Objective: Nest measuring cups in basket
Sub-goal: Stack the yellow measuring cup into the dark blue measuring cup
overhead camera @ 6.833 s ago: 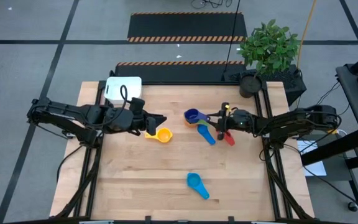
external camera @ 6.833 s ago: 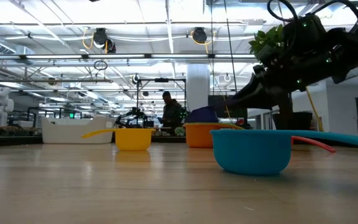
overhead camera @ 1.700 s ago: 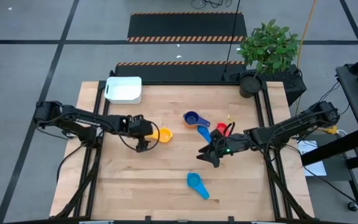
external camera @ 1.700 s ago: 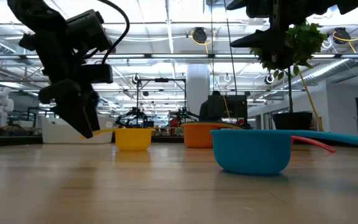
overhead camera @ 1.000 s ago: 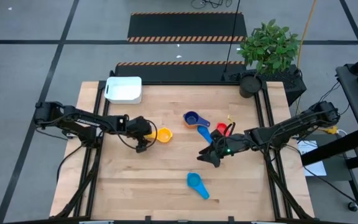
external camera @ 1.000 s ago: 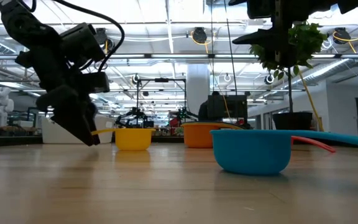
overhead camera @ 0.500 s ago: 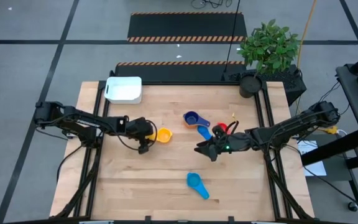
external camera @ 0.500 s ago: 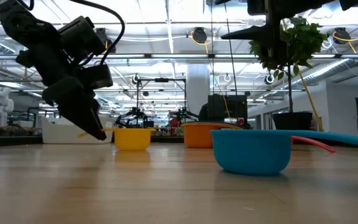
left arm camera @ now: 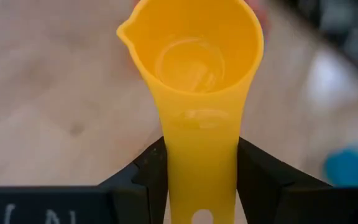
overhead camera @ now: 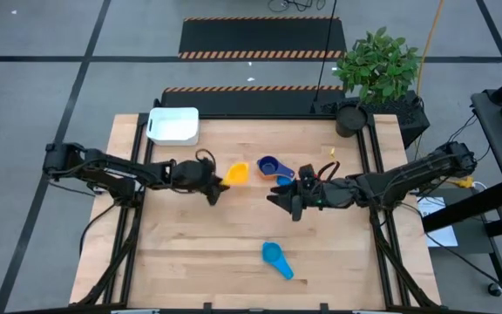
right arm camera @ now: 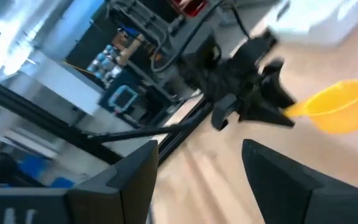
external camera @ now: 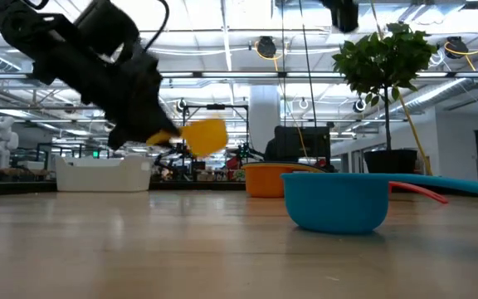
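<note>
My left gripper (overhead camera: 219, 185) hangs above the table's middle left, shut on a yellow measuring cup (overhead camera: 238, 173) that is clear of the wood. My right gripper (overhead camera: 277, 199) is raised over the middle right and stands open with nothing between its fingers (right arm camera: 129, 180). A dark blue cup (overhead camera: 269, 165) sits in an orange cup just beyond it. A light blue cup (overhead camera: 275, 255) rests near the front edge. The orange cup (external camera: 265, 178) stands farther back. The white basket (overhead camera: 174, 126) sits at the far left corner. My left gripper pinches the yellow cup's flat handle (left arm camera: 201, 174) by its two long edges between its two fingers (left arm camera: 151, 177). The fingers come from the table's left, slanting down, and lie along the handle. The bowl (left arm camera: 191, 56) juts out past the fingertips, lifted clear of the table.
A potted plant (overhead camera: 377, 65) stands beyond the far right corner. Bare wood lies between the grippers and the front edge, apart from the light blue cup (external camera: 334, 199). The right arm covers the cups to the right of the dark blue one.
My left gripper has taken hold of the yellow cup's handle, rolled its wrist and risen, lifting the cup clear of the table and carrying it a little toward the far right. My right gripper has gone up and slightly toward the far edge, still open.
</note>
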